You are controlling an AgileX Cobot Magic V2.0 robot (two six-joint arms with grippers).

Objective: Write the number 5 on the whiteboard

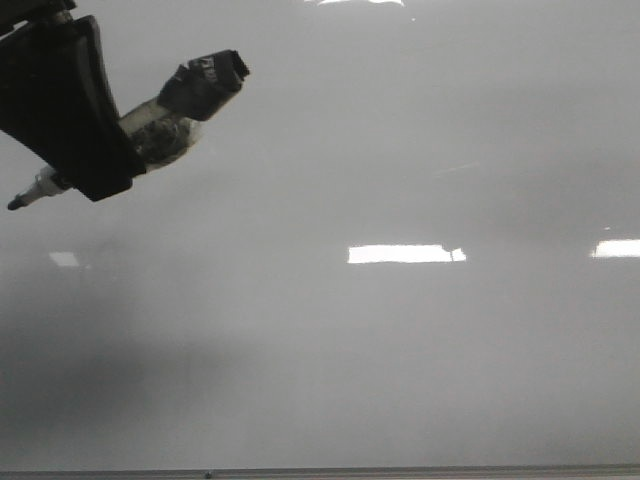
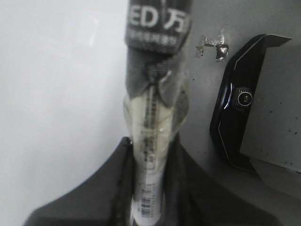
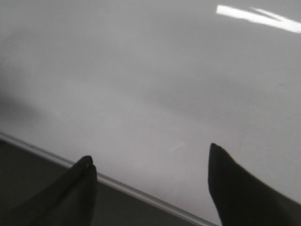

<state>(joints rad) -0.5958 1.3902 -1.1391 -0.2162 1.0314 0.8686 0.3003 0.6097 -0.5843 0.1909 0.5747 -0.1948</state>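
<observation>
Whiteboard: glossy, glare-patched, no stroke visible. Marker: clamped in left gripper above board's upper-left area; long axis slanted, tip lower-left, wrapped end upper-right. Wrap lettering: "ED 万". Right gripper: fingers apart, empty, near board's edge strip.

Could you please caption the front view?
Left gripper holds a marker above the blank whiteboard.

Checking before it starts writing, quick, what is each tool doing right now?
Left tool: closed on a marker above the whiteboard.
Right tool: open, holding nothing.
</observation>
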